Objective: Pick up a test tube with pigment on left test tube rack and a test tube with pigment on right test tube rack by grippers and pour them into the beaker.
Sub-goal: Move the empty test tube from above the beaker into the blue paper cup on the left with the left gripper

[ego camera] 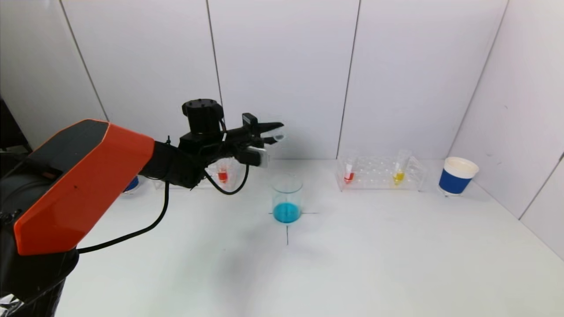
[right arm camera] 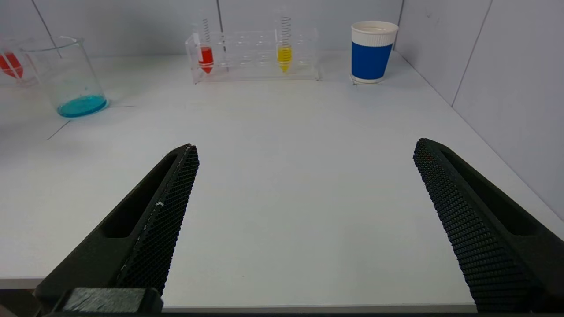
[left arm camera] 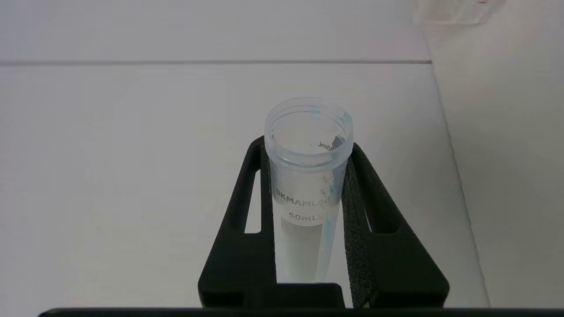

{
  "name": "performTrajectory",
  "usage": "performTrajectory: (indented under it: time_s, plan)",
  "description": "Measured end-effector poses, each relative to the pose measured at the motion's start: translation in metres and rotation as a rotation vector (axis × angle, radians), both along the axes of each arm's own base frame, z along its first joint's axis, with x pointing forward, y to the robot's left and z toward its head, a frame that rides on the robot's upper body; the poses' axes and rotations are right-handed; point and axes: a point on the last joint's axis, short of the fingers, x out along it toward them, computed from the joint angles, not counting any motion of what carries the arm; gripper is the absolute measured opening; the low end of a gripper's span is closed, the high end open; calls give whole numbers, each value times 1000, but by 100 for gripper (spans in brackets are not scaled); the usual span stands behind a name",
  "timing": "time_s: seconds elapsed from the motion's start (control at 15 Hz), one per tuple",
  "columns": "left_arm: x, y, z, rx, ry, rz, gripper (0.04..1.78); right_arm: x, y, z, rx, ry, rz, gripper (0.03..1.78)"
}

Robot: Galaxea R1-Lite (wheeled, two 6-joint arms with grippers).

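My left gripper (ego camera: 274,132) is shut on a clear 50 mL test tube (left arm camera: 308,176) that lies nearly level, above and behind the beaker (ego camera: 287,198). The tube looks emptied, with only blue streaks on its wall. The beaker holds blue liquid at its bottom. The left rack (ego camera: 235,169) behind my arm holds a red-pigment tube (ego camera: 222,175). The right rack (ego camera: 381,174) holds a red tube (ego camera: 349,176) and a yellow tube (ego camera: 398,175). My right gripper (right arm camera: 304,176) is open and empty, well above the table's front edge, out of the head view.
A blue and white paper cup (ego camera: 457,176) stands right of the right rack, by the side wall. Another blue object (ego camera: 131,183) peeks out behind my left arm. White walls close the table (ego camera: 352,255) at the back and right. A black cross marks the beaker's spot.
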Motion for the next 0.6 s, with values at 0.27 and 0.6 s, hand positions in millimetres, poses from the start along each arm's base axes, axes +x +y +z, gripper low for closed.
performTrajectory:
  time_s: [0.27, 0.6]
  plan:
    - [-4, 4, 33, -268, 134, 205, 45, 0, 0, 0, 0, 0, 0, 177]
    - [-10, 12, 61, -568, 305, 440, 45, 0, 0, 0, 0, 0, 0, 177]
